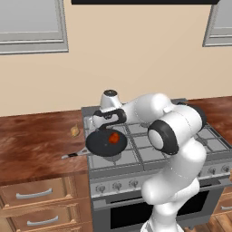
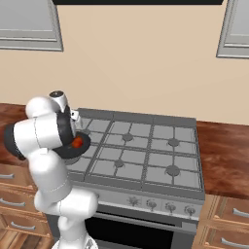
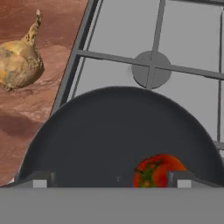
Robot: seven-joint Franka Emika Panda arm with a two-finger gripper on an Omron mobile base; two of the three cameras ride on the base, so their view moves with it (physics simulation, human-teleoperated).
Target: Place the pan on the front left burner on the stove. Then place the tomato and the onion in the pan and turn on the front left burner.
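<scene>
**newbie_k:** So where's this at? Looks like the pan (image 1: 106,143) is already sitting on the stove (image 1: 136,156), right under the pincer (image 3: 112,178).

**rangehand:** Yep. Pan's on the front left burner as far as I can judge, handle sticking out over the counter (image 1: 36,145). The tomato (image 3: 157,170) is lying in the pan, just ahead of the pincer's right-hand tip in the hand view. The pincer itself is released, jaws spread wide with nothing between them, hovering low over the far side of the pan.

**newbie_k:** And the onion (image 3: 19,65)?

**rangehand:** Not in yet. It's on the wood counter, off to the left of the pincer and a bit farther ahead, just beside the stove's edge and apart from the pan. So I'd call it two steps done, two left: fetch the onion and drop it in, then turn the knob for that burner.

**newbie_k:** Counts?

**rangehand:** One pan, one tomato, one onion. The stove shows four burners under the grates from the right base view. Knobs along the front, I make out about three left of the arm, but the arm hides the middle of the row, so I can't give a total. One smaller burner cap (image 3: 151,70) sits beyond the pan from the pincer.
</scene>
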